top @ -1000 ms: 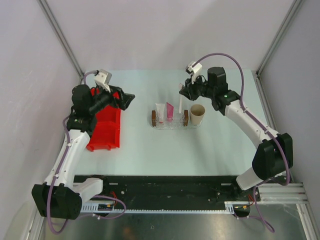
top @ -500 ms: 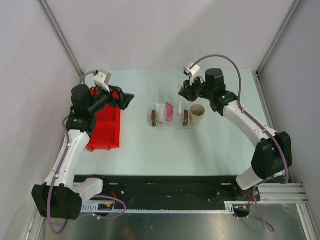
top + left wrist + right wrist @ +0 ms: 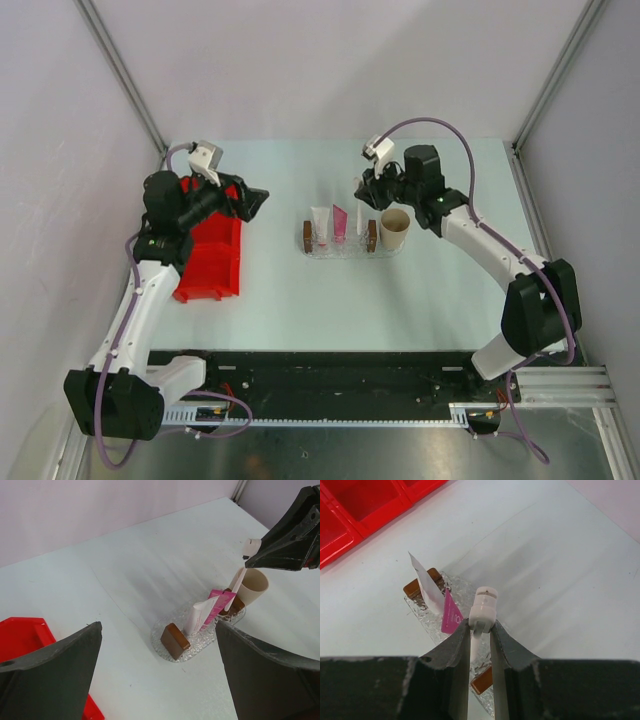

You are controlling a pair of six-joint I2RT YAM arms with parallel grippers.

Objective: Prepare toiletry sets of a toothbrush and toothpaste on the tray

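The clear tray (image 3: 340, 250) holds a white tube (image 3: 320, 225) and a pink tube (image 3: 340, 221), both toothpaste, leaning upright between its brown end blocks. My right gripper (image 3: 363, 188) is shut on the top of the white toothbrush (image 3: 359, 208), which stands nearly upright. In the right wrist view the toothbrush (image 3: 483, 611) sits pinched in the gripper (image 3: 481, 628), above the tray (image 3: 465, 592). Its lower end reaches down by the right brown block (image 3: 235, 604); I cannot tell if it touches. My left gripper (image 3: 257, 200) hangs open over the table, holding nothing.
A tan paper cup (image 3: 395, 229) stands just right of the tray, close under my right arm. A red divided bin (image 3: 212, 255) lies at the left, below my left arm. The enclosure's walls and metal posts border the table.
My right gripper has come down a little with the toothbrush, bringing it lower over the tray's right end. The left arm has not moved.
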